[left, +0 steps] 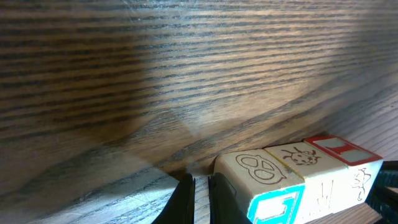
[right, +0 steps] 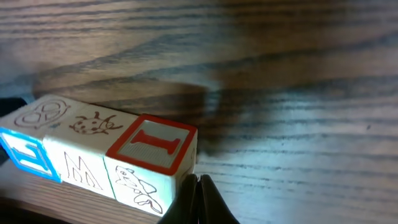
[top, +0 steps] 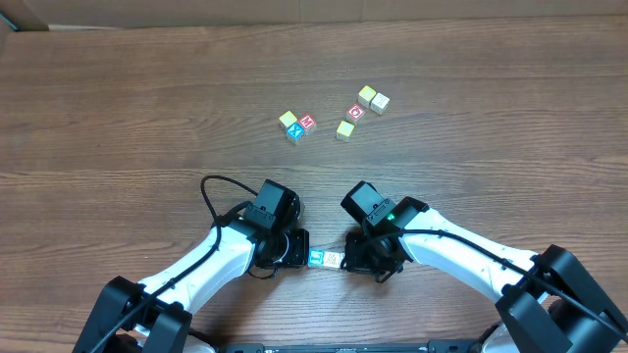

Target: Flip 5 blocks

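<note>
Left gripper and right gripper are both pinched shut on nothing, flanking a row of three tiny pale wooden alphabet cubes that look light, hard and slick-faced, best nipped singly across opposite flat sides.

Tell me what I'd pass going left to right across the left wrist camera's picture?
left gripper, shut → loop-drawing block with a blue side → bug-drawing block → red-topped block
</note>
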